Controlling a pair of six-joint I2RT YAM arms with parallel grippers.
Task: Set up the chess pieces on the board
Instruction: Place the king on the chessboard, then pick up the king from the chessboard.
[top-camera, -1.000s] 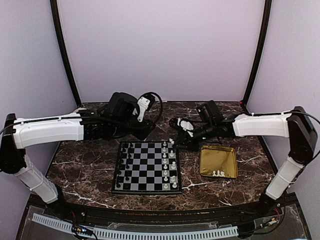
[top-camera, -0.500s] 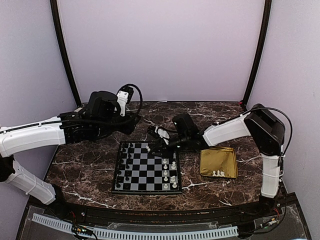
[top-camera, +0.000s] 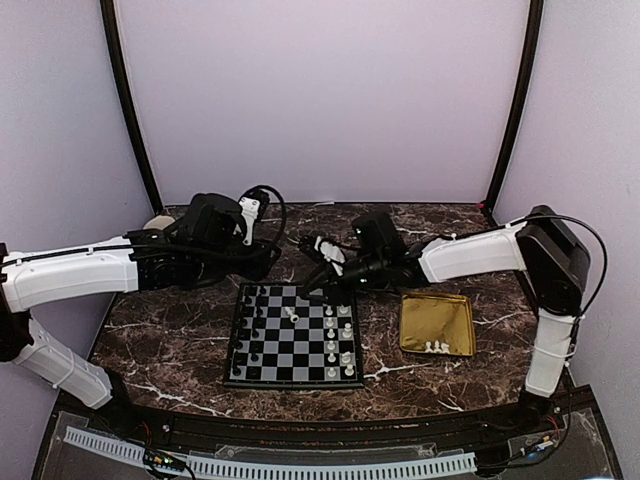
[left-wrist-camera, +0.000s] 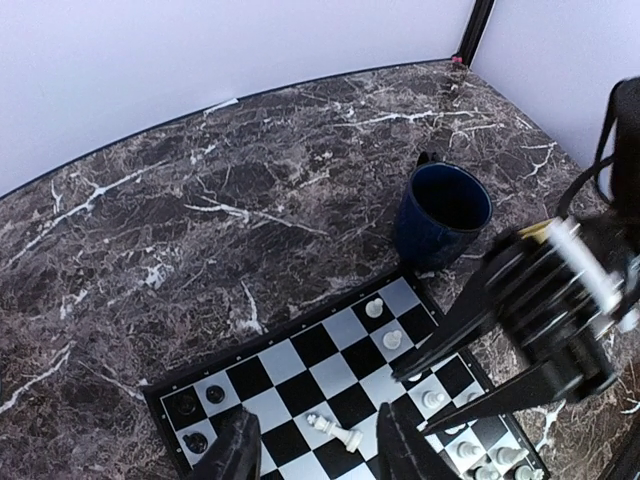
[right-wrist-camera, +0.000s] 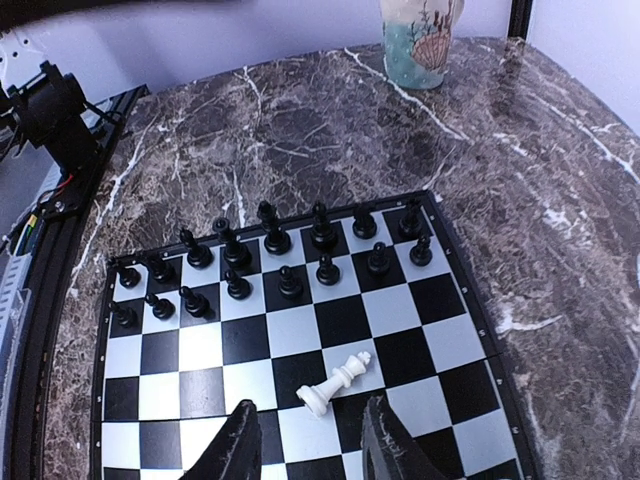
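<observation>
The board (top-camera: 293, 345) lies mid-table, with black pieces (top-camera: 248, 330) in its left columns and cream-white chess pieces (top-camera: 340, 335) in its right columns. One white king (top-camera: 292, 314) lies on its side near the board's far middle. It also shows in the left wrist view (left-wrist-camera: 335, 432) and the right wrist view (right-wrist-camera: 335, 383). My right gripper (top-camera: 316, 284) hangs open and empty over the board's far edge, just above the king (right-wrist-camera: 312, 450). My left gripper (top-camera: 264, 262) is open and empty above the board's far left corner (left-wrist-camera: 315, 455).
A shiny gold tray (top-camera: 435, 315) right of the board holds three white pieces (top-camera: 437, 347). A dark blue mug (left-wrist-camera: 443, 210) stands just behind the board's far edge. A painted vase (right-wrist-camera: 420, 40) stands at the table's back left. Purple walls enclose the table.
The right gripper carried the white king over the board's far edge and let go; the king now lies toppled on the board. The left arm shifted left, then slightly back right.
</observation>
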